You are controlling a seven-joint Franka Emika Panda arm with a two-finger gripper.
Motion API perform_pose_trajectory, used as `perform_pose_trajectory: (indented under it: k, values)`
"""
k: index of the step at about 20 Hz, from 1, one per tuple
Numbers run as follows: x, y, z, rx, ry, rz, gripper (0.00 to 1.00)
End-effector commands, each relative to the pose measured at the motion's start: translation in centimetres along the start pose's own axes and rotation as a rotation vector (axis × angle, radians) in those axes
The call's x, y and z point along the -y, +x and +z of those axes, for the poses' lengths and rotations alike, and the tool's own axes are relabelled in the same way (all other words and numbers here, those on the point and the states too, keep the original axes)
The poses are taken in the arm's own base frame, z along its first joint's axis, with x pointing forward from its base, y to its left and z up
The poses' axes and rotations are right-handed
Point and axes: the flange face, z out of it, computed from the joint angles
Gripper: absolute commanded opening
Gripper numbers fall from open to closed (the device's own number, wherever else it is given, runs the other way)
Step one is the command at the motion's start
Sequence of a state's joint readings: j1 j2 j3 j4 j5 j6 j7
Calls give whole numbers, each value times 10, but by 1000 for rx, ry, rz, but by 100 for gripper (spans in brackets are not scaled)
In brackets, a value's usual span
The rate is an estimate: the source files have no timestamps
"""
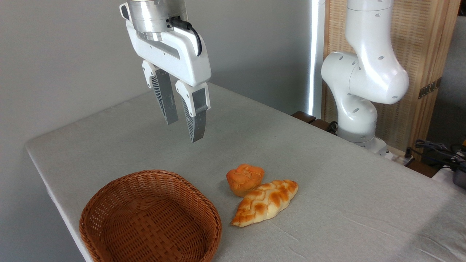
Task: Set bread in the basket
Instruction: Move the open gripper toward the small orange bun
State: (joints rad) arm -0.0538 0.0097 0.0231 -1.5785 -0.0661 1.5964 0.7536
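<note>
Basket [109, 203] was cut off at the bottom edge; arm's upper links were cropped at the top. No legible writing was seen. Gripper [185, 123] was held high over the table [346, 203], fingers fully apart, nothing gripped. Bread [244, 178] was lying right of the basket, touching the braided loaf [265, 202].

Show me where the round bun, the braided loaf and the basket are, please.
round bun [244, 178], fixed camera, cracked top.
braided loaf [265, 202], fixed camera, middle of crust.
basket [214, 218], fixed camera, right rim.
</note>
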Motion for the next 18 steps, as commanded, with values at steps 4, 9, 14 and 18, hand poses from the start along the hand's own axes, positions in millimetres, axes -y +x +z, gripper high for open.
perform_pose_trajectory:
  k: [4, 9, 14, 18]
  values:
    - [-1, -6, 5, 17, -2, 13, 100]
    - [-12, -9, 8, 22, -7, 26, 100]
    - [-41, -30, 36, -10, 23, 42, 100]
    - [-82, -54, 89, 32, -6, 96, 100]
